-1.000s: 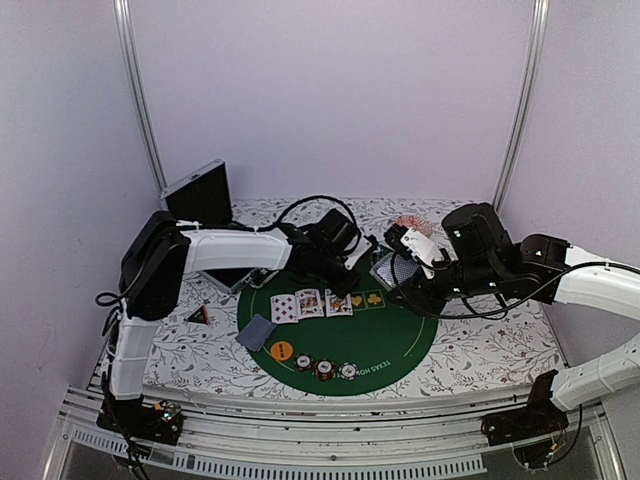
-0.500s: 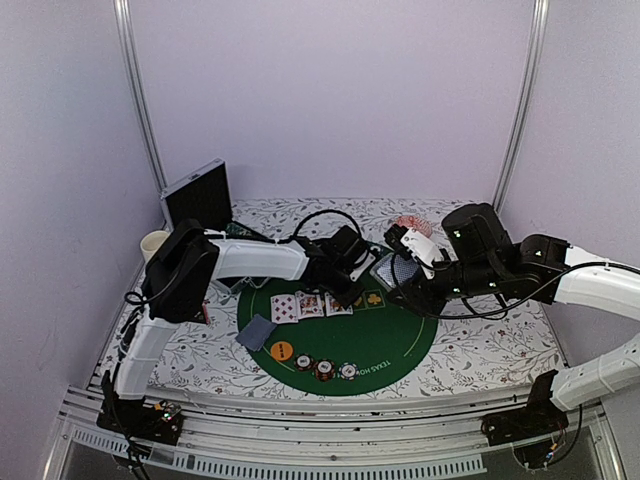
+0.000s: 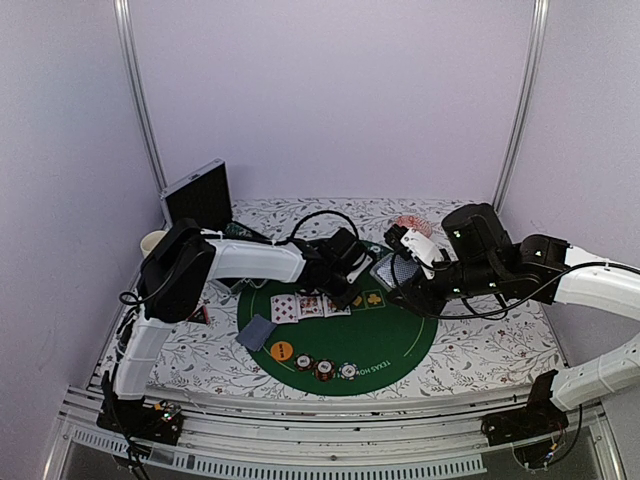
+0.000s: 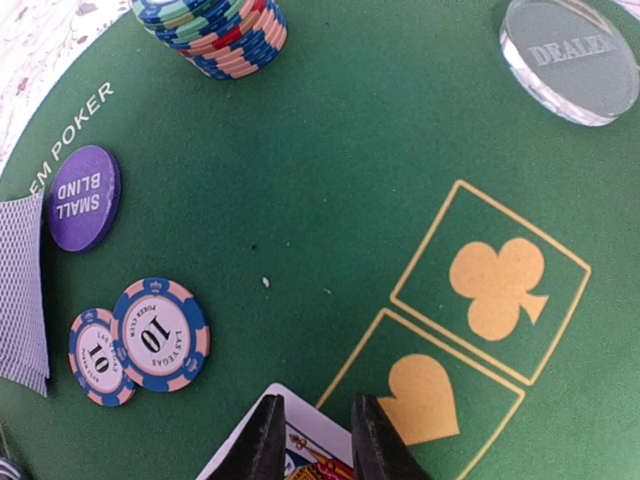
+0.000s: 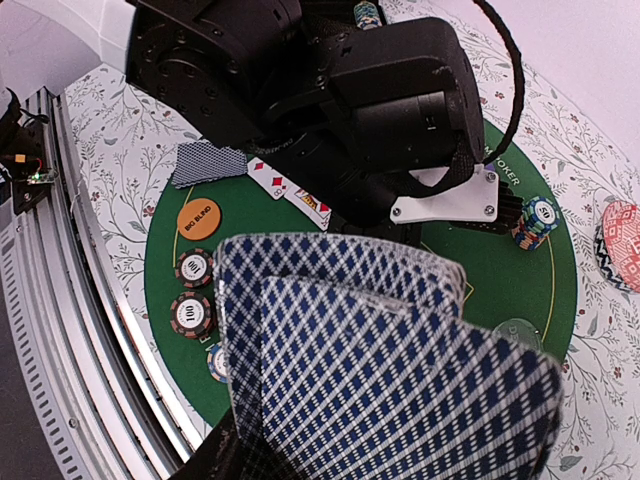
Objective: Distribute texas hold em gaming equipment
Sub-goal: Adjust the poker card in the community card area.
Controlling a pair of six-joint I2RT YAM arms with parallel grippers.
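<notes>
Three face-up playing cards [image 3: 310,304] lie in a row on the green mat [image 3: 400,335]. My left gripper [image 3: 346,289] hovers low over the rightmost one [image 4: 300,440], its dark fingers [image 4: 265,440] slightly apart and open, beside the gold heart box [image 4: 420,400]. My right gripper [image 3: 398,274] is shut on a fanned deck of blue-diamond-backed cards [image 5: 390,370] held above the mat's right half. Around lie a purple small-blind disc [image 4: 85,197], two blue chips [image 4: 160,333], a chip stack [image 4: 215,35], a clear dealer disc [image 4: 570,60], an orange disc [image 3: 282,351], dark chips [image 3: 325,369] and face-down cards [image 3: 258,331].
A small dark triangular marker [image 3: 200,315] sits left of the mat. A white mug [image 3: 152,242] and a dark box [image 3: 198,195] stand at the back left, with a pink patterned dish [image 3: 412,224] at the back. The left arm [image 5: 330,100] reaches across the mat's far half.
My left gripper has come forward and down over the row of face-up cards, and its elbow has swung right. The right arm and its deck have not moved.
</notes>
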